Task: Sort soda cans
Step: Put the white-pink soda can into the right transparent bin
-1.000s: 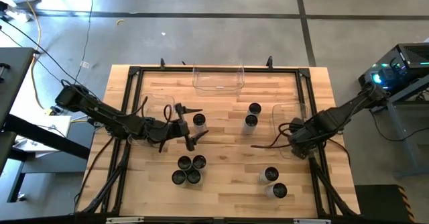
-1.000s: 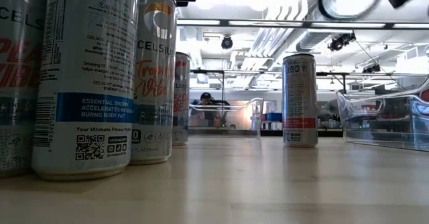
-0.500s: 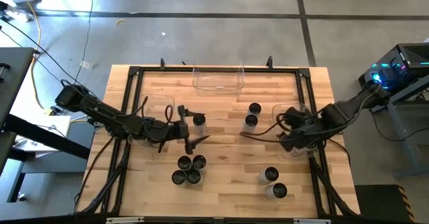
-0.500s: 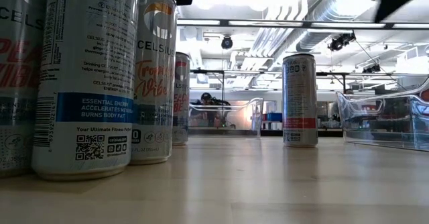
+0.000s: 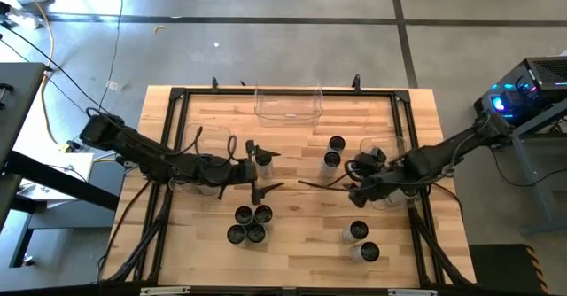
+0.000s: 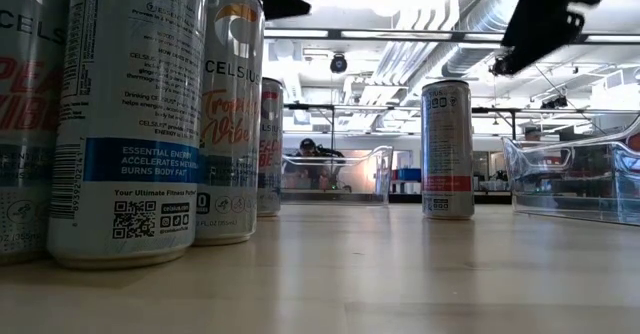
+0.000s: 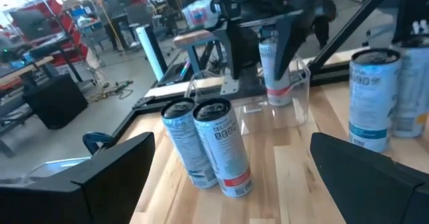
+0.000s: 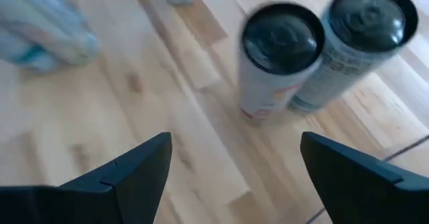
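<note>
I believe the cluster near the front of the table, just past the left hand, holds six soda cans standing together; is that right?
Not quite: the cluster holds four soda cans, not six, as the high view shows. It does stand near the table's front, just past the left hand.

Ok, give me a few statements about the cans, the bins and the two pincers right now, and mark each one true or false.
1. Both pincers are open and hold nothing. True: the left pincer and the right pincer are empty.
2. Four cans stand clustered on the table's near left. True.
3. A can lies on its side near the table's middle. False: every visible can is upright.
4. The far bin holds several cans. False: it looks empty.
5. The right pincer hangs near a pair of cans. True.
</note>
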Robot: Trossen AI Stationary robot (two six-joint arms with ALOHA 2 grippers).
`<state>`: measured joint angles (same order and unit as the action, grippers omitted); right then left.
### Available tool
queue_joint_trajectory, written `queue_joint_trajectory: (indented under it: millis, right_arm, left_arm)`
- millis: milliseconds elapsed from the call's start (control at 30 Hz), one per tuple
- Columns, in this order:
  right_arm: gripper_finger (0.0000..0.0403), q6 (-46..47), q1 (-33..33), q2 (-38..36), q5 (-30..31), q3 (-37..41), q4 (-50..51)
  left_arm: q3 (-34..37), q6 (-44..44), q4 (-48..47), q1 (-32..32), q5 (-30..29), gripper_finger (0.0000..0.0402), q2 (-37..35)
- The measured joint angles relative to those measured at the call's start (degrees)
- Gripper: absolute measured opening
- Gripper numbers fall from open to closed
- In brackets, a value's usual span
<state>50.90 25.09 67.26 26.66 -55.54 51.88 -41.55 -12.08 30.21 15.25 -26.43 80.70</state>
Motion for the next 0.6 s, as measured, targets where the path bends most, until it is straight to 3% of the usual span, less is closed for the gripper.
queue_joint_trajectory:
  millis: [200, 433, 600]
  right_arm:
    - [0.0325, -6.3, -2.0, 4.6, -0.7, 1.2, -1.0]
    - [0.0325, -14.1, -4.6, 8.5, 0.2, 1.2, -4.0]
    - [0.0325, -17.1, -4.9, 10.4, 2.7, 1.2, -4.8]
  left_arm:
    - [-6.8, 0.0, -1.0, -2.0, 1.5, 0.0394, 8.1]
    - [-17.7, 0.2, -12.7, -4.5, 1.3, 0.0394, 15.4]
    - [-21.3, 0.7, -13.8, -6.0, 1.3, 0.0394, 20.1]
